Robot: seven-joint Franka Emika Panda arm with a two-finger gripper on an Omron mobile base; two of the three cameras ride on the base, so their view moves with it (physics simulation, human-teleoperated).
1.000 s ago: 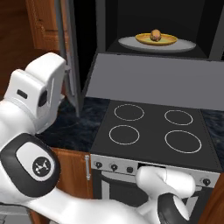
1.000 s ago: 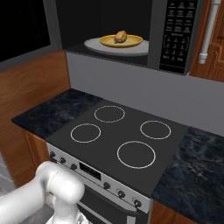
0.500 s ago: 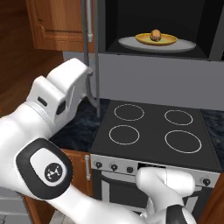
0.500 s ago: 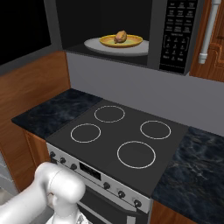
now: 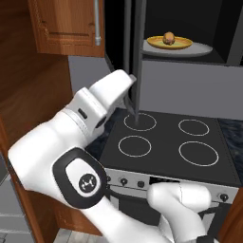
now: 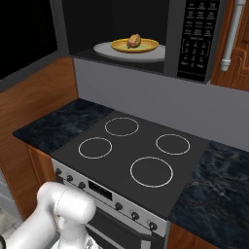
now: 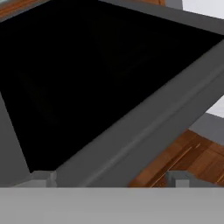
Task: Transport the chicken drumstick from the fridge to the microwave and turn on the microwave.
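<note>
The chicken drumstick (image 6: 134,41) sits on the yellow plate (image 6: 146,47), which rests on the grey turntable (image 6: 104,49) inside the open microwave (image 6: 196,39); from the left base view I see the same drumstick (image 5: 168,37) in the middle of that plate (image 5: 182,44), up in the dark cavity above the stovetop (image 5: 166,142). My arm (image 5: 90,118) reaches up from the lower left of that view, and its far end lies right beside the grey edge of the microwave door (image 5: 138,57), which stands edge-on to that camera over the rear left ring of the stovetop. In the hand view the door (image 7: 87,78) is close in front of me, black glass with a grey frame running slantwise across it, and wood shows past its lower edge. My jaws (image 7: 109,178) show as two small grey tips at the bottom of that view, set well apart and holding nothing, so they look released, though whether either tip touches the door frame I cannot tell. The dark marbled counter (image 6: 214,180) flanks the stovetop on both sides, and a wooden cabinet (image 5: 66,28) with a metal bar handle hangs left of the microwave.
</note>
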